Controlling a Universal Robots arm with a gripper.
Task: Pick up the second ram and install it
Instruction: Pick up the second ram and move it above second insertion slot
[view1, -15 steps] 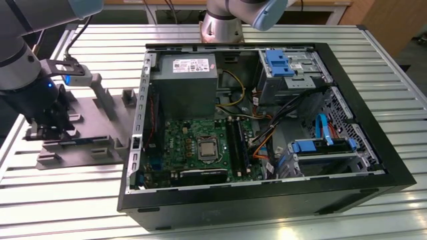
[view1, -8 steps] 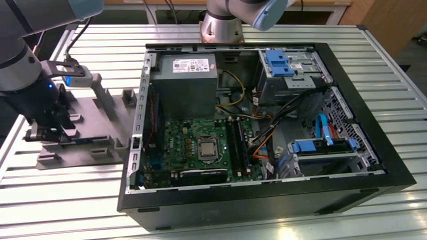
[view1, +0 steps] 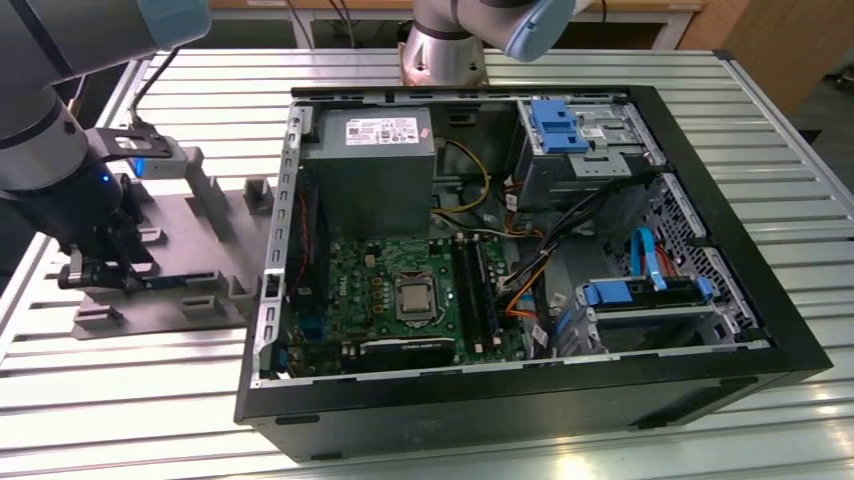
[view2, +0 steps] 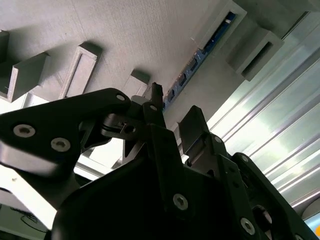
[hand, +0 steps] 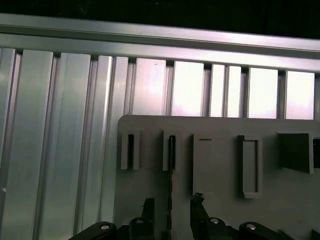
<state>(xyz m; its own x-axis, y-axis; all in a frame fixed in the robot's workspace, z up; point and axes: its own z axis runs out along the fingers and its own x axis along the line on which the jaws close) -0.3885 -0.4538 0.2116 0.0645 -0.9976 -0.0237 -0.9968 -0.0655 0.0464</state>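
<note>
The second ram (view2: 192, 64) stands on edge in the grey moulded tray (view2: 130, 35), seated in slotted blocks. In the first wrist view it appears edge-on as a thin dark line (hand: 171, 160).

The gripper (view2: 172, 107) is lowered over the tray with its fingers (hand: 197, 205) spread, one on each side of the board and not touching it. We judge the step in hand to be the pick-up, at the point of alignment, with nothing gripped yet.

A sound grasp here calls for the board to be centred between the pads and pinched on its flat faces, then drawn straight out of the slots.

Count:
- one ram in the tray
- one tray (view1: 200, 215)
- two fingers
- five raised blocks in the row in the first wrist view
- one open computer case (view1: 747, 330) just beside the tray on the slatted table (view1: 120, 400)
</note>
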